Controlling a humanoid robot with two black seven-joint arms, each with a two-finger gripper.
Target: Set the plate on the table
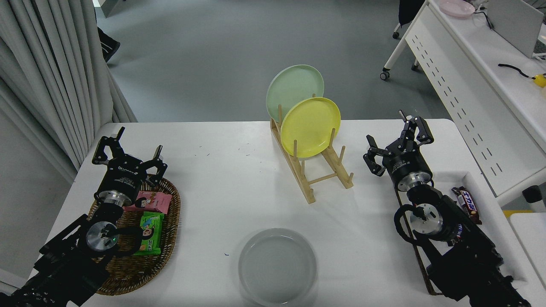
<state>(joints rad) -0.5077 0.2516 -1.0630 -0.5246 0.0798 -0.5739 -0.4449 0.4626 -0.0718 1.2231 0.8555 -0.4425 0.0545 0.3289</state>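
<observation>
Already your plate [277, 266] lies flat on the desk [222, 187], at the near edge in the middle, touching nothing else. Your right end effector [396, 147] hangs spread wide and empty over the desk's right side, well apart from the plate and clear of the rack [313, 170] with its yellow and green plates. Your left end effector [128, 155] sits parked, open and empty, over the basket [166, 238]. Judging by this, the placing looks done; next you need only park the right arm.
</observation>
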